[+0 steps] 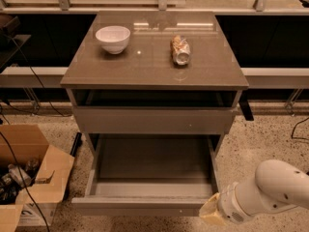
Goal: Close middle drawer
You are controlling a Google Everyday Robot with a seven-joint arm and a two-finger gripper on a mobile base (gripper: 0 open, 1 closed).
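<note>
The middle drawer (154, 164) is pulled far out of the grey-taupe cabinet (154, 62). Its smooth grey floor is bare, and its flat front panel (140, 207) faces the camera at the bottom of the view. My gripper (211, 211) is at the lower right, at the end of the white arm (270, 190). Its yellowish tip sits right at the right end of the drawer's front panel; I cannot tell whether it touches. The taller top drawer front (154, 120) sits above the open drawer. The lowest panel is hidden under the open drawer.
A white bowl (113, 38) and a crushed can on its side (180, 50) lie on the cabinet top. An open cardboard box (26, 178) with clutter and cables stands on the speckled floor to the left. Dark shelving runs behind the cabinet.
</note>
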